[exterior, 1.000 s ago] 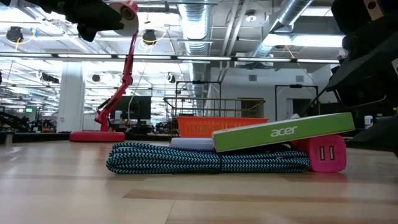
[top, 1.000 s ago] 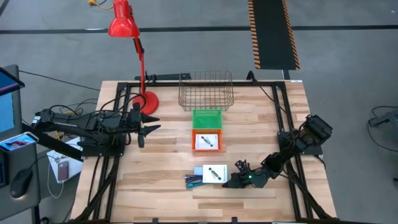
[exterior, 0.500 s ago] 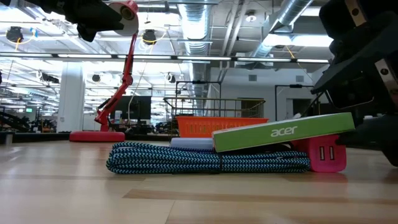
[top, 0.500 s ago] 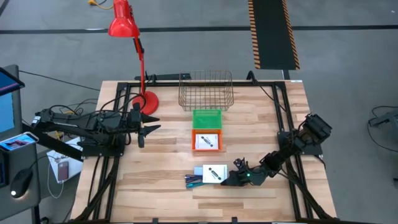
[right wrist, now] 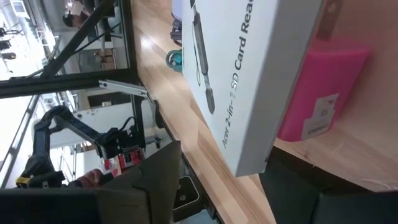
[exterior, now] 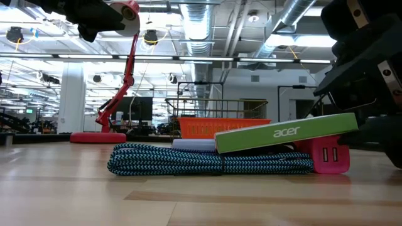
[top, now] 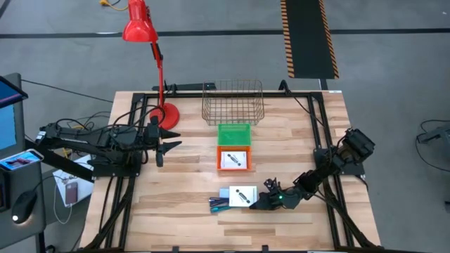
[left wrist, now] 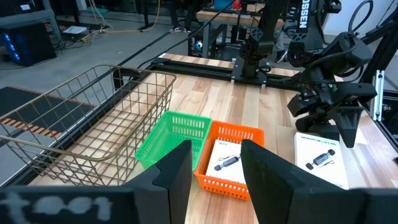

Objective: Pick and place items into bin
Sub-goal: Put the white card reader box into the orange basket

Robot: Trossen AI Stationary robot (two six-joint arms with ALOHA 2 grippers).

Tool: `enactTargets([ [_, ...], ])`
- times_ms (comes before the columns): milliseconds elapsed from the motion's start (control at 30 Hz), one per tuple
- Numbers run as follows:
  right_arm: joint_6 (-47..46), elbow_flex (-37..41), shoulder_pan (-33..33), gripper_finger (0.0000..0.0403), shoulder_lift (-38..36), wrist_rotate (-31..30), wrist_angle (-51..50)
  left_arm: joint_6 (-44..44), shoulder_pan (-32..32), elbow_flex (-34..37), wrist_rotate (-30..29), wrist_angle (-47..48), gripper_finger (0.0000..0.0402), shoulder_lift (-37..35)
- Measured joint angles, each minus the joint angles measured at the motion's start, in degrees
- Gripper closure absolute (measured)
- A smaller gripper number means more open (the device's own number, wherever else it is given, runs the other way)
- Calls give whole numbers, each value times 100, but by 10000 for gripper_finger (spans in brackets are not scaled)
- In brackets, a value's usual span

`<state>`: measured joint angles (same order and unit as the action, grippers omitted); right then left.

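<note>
The right gripper (top: 261,203) is reaching low over the bench (top: 183,225), right beside the white Acer card reader box (top: 243,196). Its fingers are sitting wide apart around the box edge and are gripping nothing yet. I think it is getting ready to grab this box. Next it needs to close, lift, and carry the box to the orange tray. The left gripper (top: 167,138) is waiting open and empty near the red lamp (top: 140,28). I am counting two white boxes: one here on a braided cable (exterior: 169,160) and pink charger (exterior: 328,157), one in the orange tray (top: 234,160). One green tray (top: 234,133) is sitting beside it.
</note>
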<state>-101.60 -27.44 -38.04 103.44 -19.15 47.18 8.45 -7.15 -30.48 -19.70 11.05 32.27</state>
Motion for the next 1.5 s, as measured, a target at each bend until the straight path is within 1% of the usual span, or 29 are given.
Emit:
enactTargets([
  [433, 11, 7, -2, 287, 4, -46, 118, -2, 1, 0, 4, 4, 274, -2],
  [733, 105, 4, -7, 331, 7, -46, 131, -2, -1, 0, 17, 72, 274, -2],
  [1500, 411, 4, -7, 347, 7, -88, 138, 96, 0, 0, 14, 131, 274, -1],
])
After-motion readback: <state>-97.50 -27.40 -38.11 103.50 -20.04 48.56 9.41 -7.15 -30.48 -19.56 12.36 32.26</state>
